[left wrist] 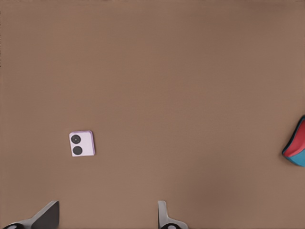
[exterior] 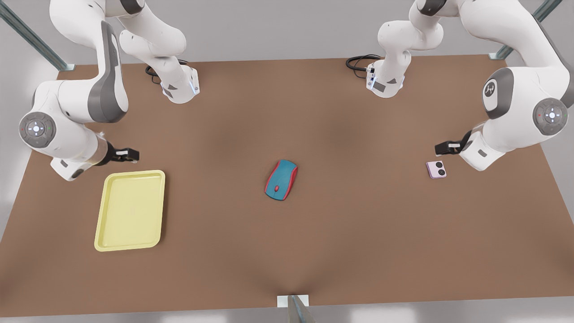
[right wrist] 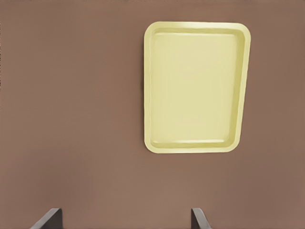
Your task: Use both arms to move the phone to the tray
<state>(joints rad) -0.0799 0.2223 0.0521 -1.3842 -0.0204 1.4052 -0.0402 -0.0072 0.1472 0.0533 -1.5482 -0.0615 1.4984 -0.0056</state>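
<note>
The pale pink phone (exterior: 436, 169) lies flat on the brown table toward the front view's right, its two black lenses facing up. My left gripper (exterior: 445, 147) hovers just behind it, open and holding nothing; in the left wrist view the phone (left wrist: 82, 144) sits ahead of the left gripper (left wrist: 105, 217). The pale yellow tray (exterior: 130, 211) rests on the table at the front view's left. My right gripper (exterior: 130, 154) hangs open just behind the tray's far edge; in the right wrist view the tray (right wrist: 190, 86) lies ahead of the right gripper (right wrist: 124, 218).
A teal-and-red computer mouse (exterior: 281, 180) lies mid-table between phone and tray, and its edge shows as the mouse (left wrist: 296, 148) in the left wrist view. Both arm bases and black cables (exterior: 358, 63) stand along the table's far edge.
</note>
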